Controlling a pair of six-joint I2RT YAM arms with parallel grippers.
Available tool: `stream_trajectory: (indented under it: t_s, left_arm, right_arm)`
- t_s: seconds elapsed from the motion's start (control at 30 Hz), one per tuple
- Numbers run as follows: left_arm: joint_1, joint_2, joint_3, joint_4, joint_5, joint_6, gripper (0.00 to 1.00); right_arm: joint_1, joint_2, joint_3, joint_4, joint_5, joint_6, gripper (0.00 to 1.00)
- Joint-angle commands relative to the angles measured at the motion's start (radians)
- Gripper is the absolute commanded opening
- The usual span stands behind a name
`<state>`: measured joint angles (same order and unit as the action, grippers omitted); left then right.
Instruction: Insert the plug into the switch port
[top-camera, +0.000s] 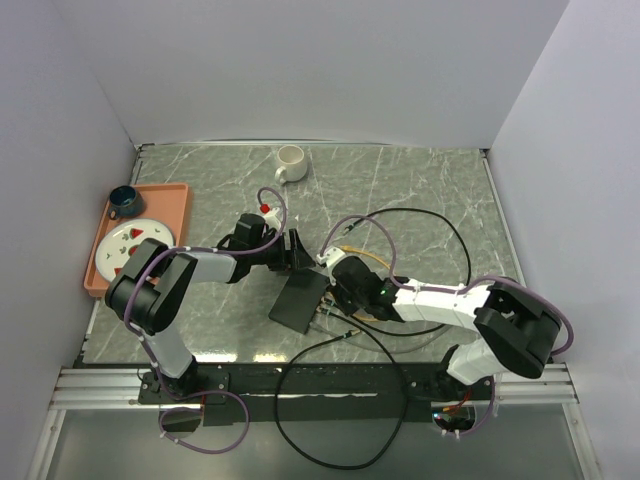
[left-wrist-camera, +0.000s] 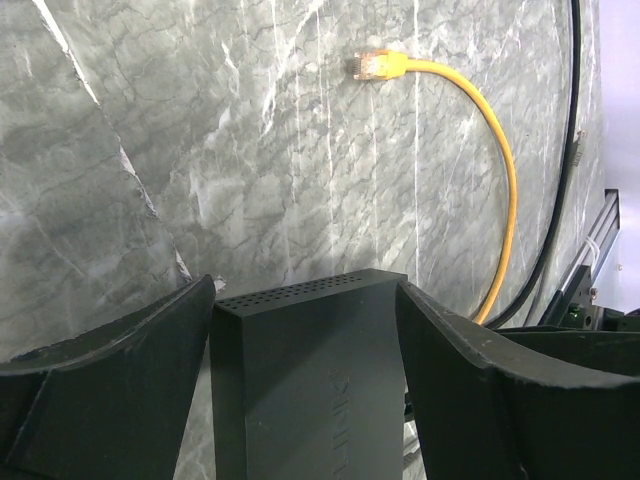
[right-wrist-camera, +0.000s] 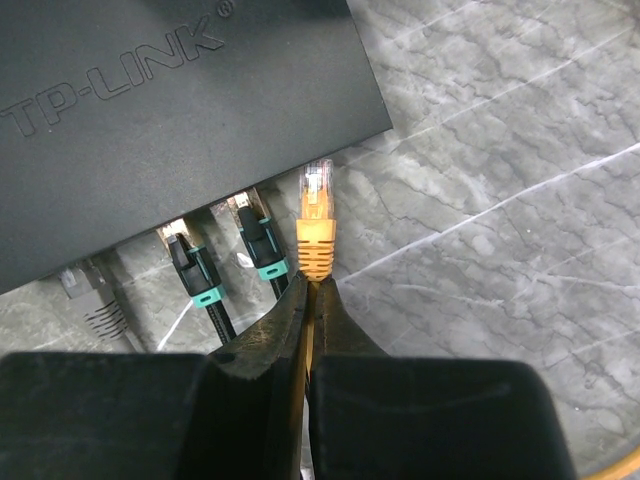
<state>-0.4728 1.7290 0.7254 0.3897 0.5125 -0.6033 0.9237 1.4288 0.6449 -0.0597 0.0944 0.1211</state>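
Right wrist view: the orange-booted plug sits with its clear tip right at the near edge of the black TP-LINK switch, close to the box's corner. The port itself is hidden under the top face, so I cannot tell whether the tip has entered. The right gripper pinches the plug's boot from behind, its fingers pressed almost together. To the left along the same edge sit two black plugs with teal boots and a grey plug.

From the left wrist, the left gripper is at the switch's far end, its fingers spread wide and not gripping the box. Beyond it a loose yellow cable end lies on the grey marble table, with a black cable curving alongside.

Overhead, the switch lies near the table's middle, between the two arms. Well apart to the left stands an orange tray bearing a plate and a dark cup. A white mug stands near the back.
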Motion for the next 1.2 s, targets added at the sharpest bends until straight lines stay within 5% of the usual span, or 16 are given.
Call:
stream_trajectory:
  t_s: [0.0,1.17]
  left_arm:
    - [-0.02,0.006,0.019,0.001,0.052,0.014,0.78]
    - [-0.158,-0.023,0.0,-0.022,0.103,0.077,0.71]
  right_arm:
    - [0.02,0.016,0.001,0.132,-0.028,0.009,0.0]
    - [0.041,-0.03,-0.007,0.155,0.015,0.023,0.0]
